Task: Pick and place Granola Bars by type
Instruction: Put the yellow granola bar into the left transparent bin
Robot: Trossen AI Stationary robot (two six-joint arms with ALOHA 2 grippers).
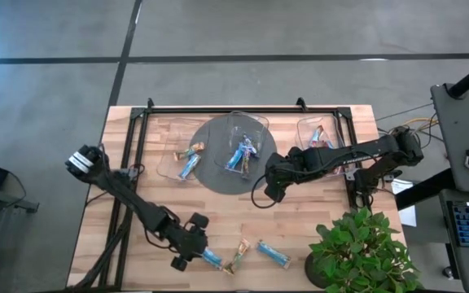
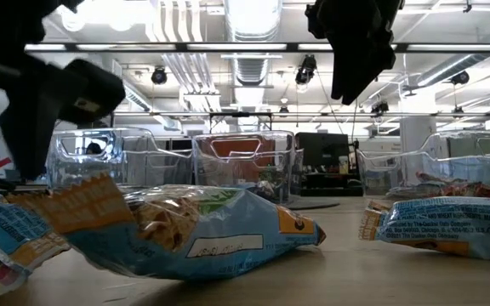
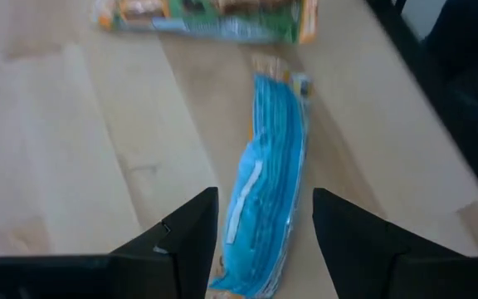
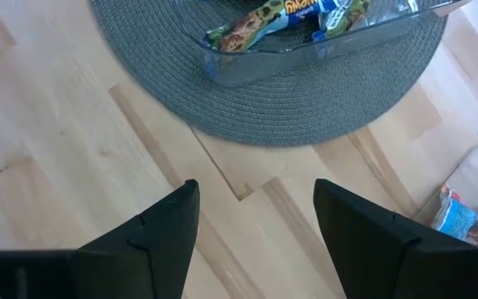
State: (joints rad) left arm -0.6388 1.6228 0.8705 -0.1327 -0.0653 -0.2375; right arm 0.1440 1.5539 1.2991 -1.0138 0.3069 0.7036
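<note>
From above, your left gripper (image 1: 192, 244) sits at about 7 o'clock on the table (image 1: 316, 212), right beside a blue bar (image 1: 212, 259). Two more bars (image 1: 273, 255) lie next to it, and others are in the clear bins (image 1: 247, 130) at 12 o'clock. From table height, a puffy bar (image 2: 185, 223) looks light and crinkly. Your left wrist camera shows the jaws part open, one finger on each side of the blue bar; pinch its middle gently, since it is slippery. Your right gripper (image 4: 256, 224) hangs open and empty near the grey mat (image 4: 305, 100).
</note>
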